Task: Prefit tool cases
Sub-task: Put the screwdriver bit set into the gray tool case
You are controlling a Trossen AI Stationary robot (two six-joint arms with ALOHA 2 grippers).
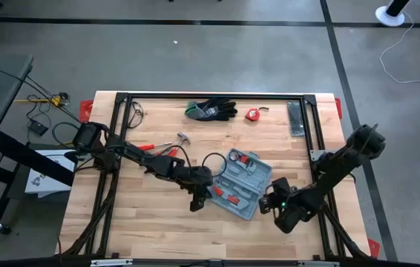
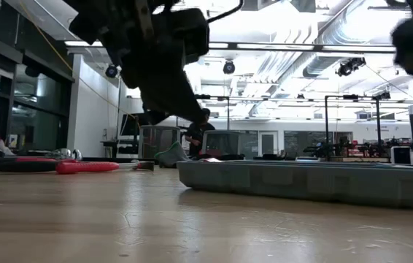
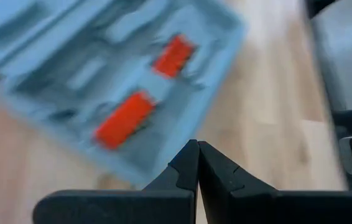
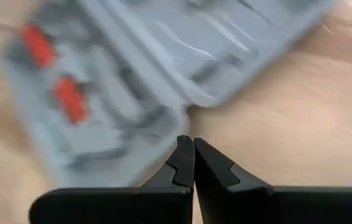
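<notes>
The grey-blue tool case (image 1: 243,182) lies open and flat on the wooden table, near its middle, both halves down, with red-handled tools (image 1: 231,195) in the recesses of the near half. My left gripper (image 1: 197,202) is shut just off the case's left near corner; the left wrist view shows its tips (image 3: 198,146) above the edge of the case (image 3: 101,81). My right gripper (image 1: 271,202) is shut by the case's right side, its tips (image 4: 193,142) close to the case (image 4: 132,81). In the low view the case (image 2: 301,183) rests flat while the arms hang above the table.
Black-and-green gloves (image 1: 211,110), a red tape measure (image 1: 252,114) and a dark grey flat bar (image 1: 296,119) lie along the far edge. A hammer (image 1: 182,139) and red-handled pliers (image 1: 151,148) lie left of the case. Bare wood stretches along the near edge.
</notes>
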